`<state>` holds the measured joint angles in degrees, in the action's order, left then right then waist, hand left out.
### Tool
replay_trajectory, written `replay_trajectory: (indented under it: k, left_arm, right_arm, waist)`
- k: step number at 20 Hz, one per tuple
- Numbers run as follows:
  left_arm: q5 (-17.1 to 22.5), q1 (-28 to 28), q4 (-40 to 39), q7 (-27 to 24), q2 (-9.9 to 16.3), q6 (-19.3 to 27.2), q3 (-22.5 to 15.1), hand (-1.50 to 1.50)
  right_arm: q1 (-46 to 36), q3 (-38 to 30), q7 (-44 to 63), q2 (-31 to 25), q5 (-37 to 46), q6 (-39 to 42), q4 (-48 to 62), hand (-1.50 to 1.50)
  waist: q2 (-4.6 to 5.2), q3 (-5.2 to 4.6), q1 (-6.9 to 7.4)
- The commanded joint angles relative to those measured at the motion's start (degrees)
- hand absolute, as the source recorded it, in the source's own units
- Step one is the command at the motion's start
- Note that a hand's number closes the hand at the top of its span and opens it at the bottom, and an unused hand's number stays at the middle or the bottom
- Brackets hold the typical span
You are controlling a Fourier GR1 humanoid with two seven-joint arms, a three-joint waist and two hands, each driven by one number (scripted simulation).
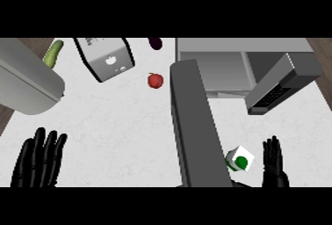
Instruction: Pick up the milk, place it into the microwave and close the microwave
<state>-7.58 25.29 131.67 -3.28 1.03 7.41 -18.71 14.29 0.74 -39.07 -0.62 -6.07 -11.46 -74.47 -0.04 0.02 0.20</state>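
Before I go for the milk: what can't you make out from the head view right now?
- Milk: its left side is hidden behind the open microwave door.
- Microwave: its inside is only partly visible, cut by the door and control panel.
- Left hand and right hand: wrists are cut off by the lower edge.
- Dark item at the top edge: too small to identify.
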Motion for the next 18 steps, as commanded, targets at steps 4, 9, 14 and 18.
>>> replay_trajectory:
  k: [4, 9, 14, 18]
  left_arm:
    - [0.69, 2.54, 1.03, -1.16, 1.4, -0.09, -0.63, -1.5]
    - [-2.21, 0.72, 0.18, -1.12, 0.84, 1.84, -1.72, -1.5]
    - [-1.76, 0.67, 3.44, 3.07, 0.91, 1.88, -3.23, -1.5]
    - [-2.07, 0.36, 2.72, 2.1, 0.64, 2.03, -3.54, -1.5]
  right_arm:
    - [-9.41, -2.03, -12.67, 0.6, -3.54, -0.1, 20.26, -1.5]
    - [-13.89, -7.25, -17.5, -0.84, -3.32, 5.2, 30.38, -1.5]
    - [-14.9, -7.95, -21.54, -3.27, -2.49, 8.34, 36.49, -1.5]
    - [-17.41, -4.7, -23.53, -4.09, 4.71, -0.17, 36.44, 1.5]
  waist:
    - [0.03, 0.02, 0.26]
    - [0.04, 0.01, 0.11]
    - [0.08, 0.04, 0.08]
    - [0.22, 0.08, 0.35]
